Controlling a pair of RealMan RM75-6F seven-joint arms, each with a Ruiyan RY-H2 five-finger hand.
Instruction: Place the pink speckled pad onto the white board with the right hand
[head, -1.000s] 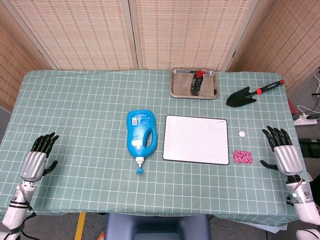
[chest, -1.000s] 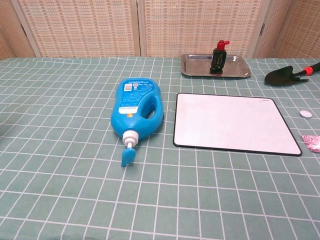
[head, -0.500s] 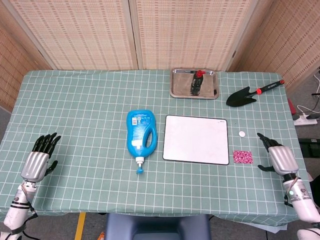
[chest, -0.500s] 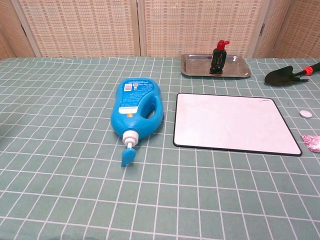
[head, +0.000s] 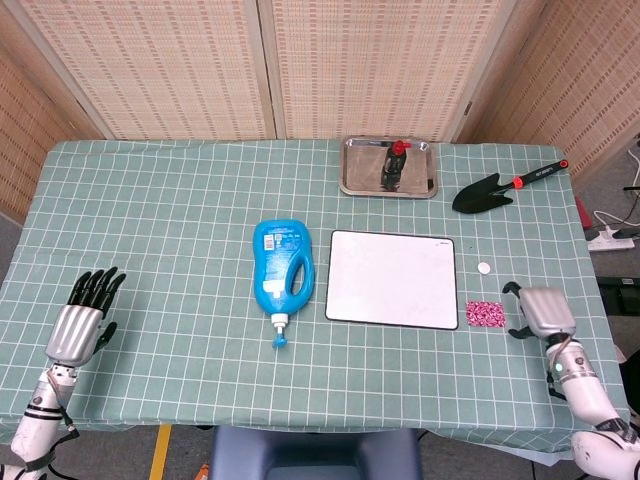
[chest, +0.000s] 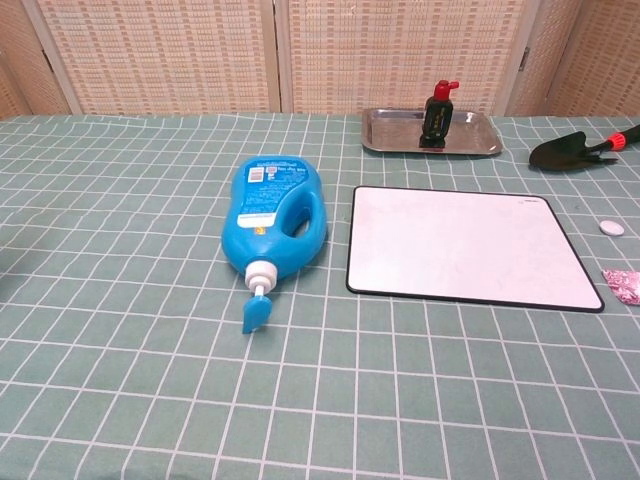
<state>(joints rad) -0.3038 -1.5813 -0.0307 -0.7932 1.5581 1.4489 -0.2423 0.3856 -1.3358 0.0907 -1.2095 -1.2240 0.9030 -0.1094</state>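
My right hand (head: 543, 312) sits just to the right of the pink speckled pad (head: 485, 314), fingers curled downward and holding nothing. The pad lies flat on the cloth just off the white board's (head: 391, 278) front right corner, so I'm reaching left. The left hand (head: 80, 322) is way across the table, fingers spread, empty.

We see the pad (head: 485, 314) lying just right of the board (head: 392, 279), the bottle (head: 281, 271) left of it, the tray (head: 389, 167) behind.
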